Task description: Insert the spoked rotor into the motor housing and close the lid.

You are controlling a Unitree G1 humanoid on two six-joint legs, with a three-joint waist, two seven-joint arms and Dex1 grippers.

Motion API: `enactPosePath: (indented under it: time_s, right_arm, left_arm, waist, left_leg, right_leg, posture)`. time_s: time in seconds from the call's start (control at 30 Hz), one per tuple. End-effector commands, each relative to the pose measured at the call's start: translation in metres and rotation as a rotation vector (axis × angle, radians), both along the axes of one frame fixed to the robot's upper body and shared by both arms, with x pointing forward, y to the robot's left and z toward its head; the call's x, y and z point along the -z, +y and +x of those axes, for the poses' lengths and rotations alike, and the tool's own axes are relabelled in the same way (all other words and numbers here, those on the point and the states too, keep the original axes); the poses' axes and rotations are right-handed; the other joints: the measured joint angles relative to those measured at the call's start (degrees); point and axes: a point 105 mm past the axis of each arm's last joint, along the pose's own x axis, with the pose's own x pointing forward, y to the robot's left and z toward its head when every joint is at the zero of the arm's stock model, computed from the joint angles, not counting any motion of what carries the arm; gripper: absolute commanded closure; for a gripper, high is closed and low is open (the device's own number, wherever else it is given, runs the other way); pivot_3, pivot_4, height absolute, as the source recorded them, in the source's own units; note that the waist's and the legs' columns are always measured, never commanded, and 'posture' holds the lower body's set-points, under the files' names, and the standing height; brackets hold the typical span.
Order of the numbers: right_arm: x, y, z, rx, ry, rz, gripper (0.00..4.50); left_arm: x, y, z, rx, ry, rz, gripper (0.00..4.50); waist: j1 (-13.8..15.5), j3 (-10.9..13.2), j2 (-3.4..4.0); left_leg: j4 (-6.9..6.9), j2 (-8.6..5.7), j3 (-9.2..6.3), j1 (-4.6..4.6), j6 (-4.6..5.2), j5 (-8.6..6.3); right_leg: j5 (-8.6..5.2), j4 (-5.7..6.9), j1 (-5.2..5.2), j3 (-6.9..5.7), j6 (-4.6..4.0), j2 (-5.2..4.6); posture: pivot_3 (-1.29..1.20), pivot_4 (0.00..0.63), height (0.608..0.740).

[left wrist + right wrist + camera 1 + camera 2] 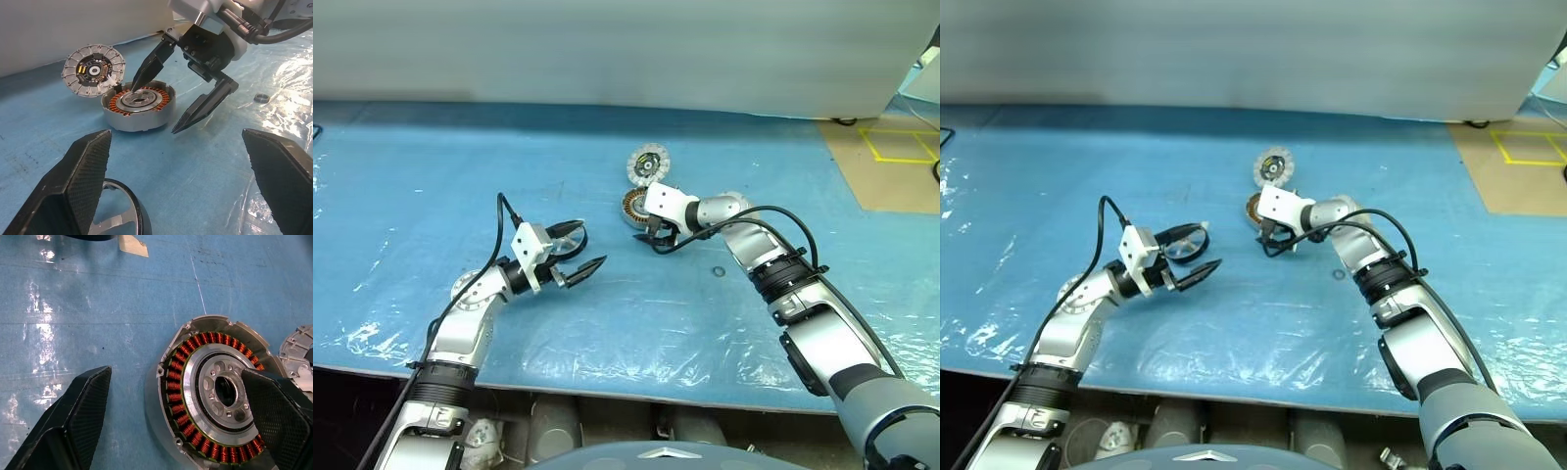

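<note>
Housing: one round silver-metal case with copper windings [138,107].
Lid: one thin silver disc [93,71], touching housing.
Rotor: one black-rimmed spoked ring [1187,244], well apart from housing.
Washer: one small ring [718,270], well apart from housing.
Left gripper [576,251]: spread wide, empty.
Right gripper [164,103]: spread wide over housing, empty.

- Robotics lab or workshop bench.
- Work surface [431,176]: blue mat under clear plastic sheeting, wrinkled and glossy.
- Plain pale wall panel [607,49] closes off the back of the bench.
- Floor [891,186] to the right: tan, with yellow tape lines [891,147] marking a box.
- Stripped motor parts lie loose on the mat: copper-wound case [139,105], small washer [719,270].
</note>
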Motion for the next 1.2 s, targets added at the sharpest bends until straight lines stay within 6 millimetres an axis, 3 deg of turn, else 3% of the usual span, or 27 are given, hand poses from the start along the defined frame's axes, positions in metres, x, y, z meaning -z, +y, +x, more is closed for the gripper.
enactPosePath:
  time_s: [0.03, 0.13, 0.23, 0.47, 0.83, 0.93, 1.03, 1.2]
  right_arm:
    - [-0.021, 0.007, -0.003, -0.046, -0.061, 0.050, 0.03]
    - [-0.019, 0.006, -0.006, -0.048, -0.057, 0.050, 0.03]
    - [-0.015, 0.004, -0.007, -0.045, -0.052, 0.047, 0.61]
    - [-0.009, 0.001, -0.008, -0.033, -0.038, 0.040, 2.91]
    - [0.004, -0.006, -0.008, -0.017, -0.018, -0.010, 2.91]
    - [0.006, -0.011, -0.007, -0.010, -0.035, -0.039, 3.50]
    - [0.006, -0.014, -0.005, -0.010, -0.059, -0.058, 4.47]
    - [-0.002, -0.009, -0.005, -0.015, -0.077, -0.020, 4.47]
  left_arm:
    - [-0.010, -0.002, -0.001, 0.010, -0.036, -0.007, 0.00]
    - [-0.009, -0.002, -0.002, 0.015, -0.034, -0.005, 0.00]
    - [-0.009, -0.003, -0.001, 0.019, -0.031, -0.003, 0.00]
    - [-0.008, -0.005, -0.002, 0.028, -0.022, -0.003, 0.00]
    - [-0.006, -0.006, -0.003, 0.031, -0.014, -0.001, 0.00]
    - [-0.006, -0.007, -0.003, 0.033, -0.014, -0.002, 0.00]
    - [-0.006, -0.007, -0.002, 0.033, -0.014, -0.001, 0.00]
    - [-0.007, -0.007, -0.001, 0.032, -0.016, 0.001, 0.00]
  waist:
    - [0.0, 0.0, 0.00]
    - [0.0, 0.0, 0.00]
    - [0.0, 0.0, 0.00]
    - [0.0, 0.0, 0.00]
    - [0.0, 0.0, 0.00]
    - [0.0, 0.0, 0.00]
    - [0.0, 0.0, 0.00]
    - [0.1, 0.0, 0.00]
  left_leg:
    - [0.00, 0.00, 0.00, 0.00, 0.00, 0.00]
    - [0.00, 0.01, 0.00, 0.00, 0.00, 0.00]
    - [0.00, 0.00, 0.00, 0.00, 0.00, 0.00]
    - [0.01, 0.01, 0.00, 0.01, 0.00, 0.00]
    - [0.02, 0.00, 0.00, 0.00, 0.01, 0.00]
    - [0.03, 0.00, 0.00, 0.01, 0.01, 0.00]
    - [0.04, 0.00, 0.00, 0.04, 0.01, 0.00]
    - [0.07, -0.01, 0.00, 0.05, 0.01, 0.00]
  right_leg:
    - [0.00, 0.00, 0.00, 0.00, 0.00, 0.00]
    - [0.00, 0.00, 0.00, -0.01, 0.00, 0.01]
    - [0.00, 0.00, 0.00, 0.00, 0.00, 0.00]
    - [0.00, 0.01, 0.00, 0.00, 0.00, 0.01]
    - [0.00, 0.02, 0.01, 0.00, 0.00, 0.00]
    - [0.00, 0.02, 0.01, 0.01, 0.00, 0.00]
    - [0.00, 0.03, 0.04, 0.01, 0.00, 0.00]
    - [0.00, 0.03, 0.06, 0.02, 0.00, 0.00]
  posture:
    - [0.00, 0.150, 0.740]
    - [0.00, 0.150, 0.740]
    - [0.00, 0.150, 0.740]
    - [0.00, 0.150, 0.740]
    - [0.00, 0.150, 0.740]
    - [0.00, 0.150, 0.740]
    - [0.00, 0.150, 0.740]
    - [0.00, 0.150, 0.740]
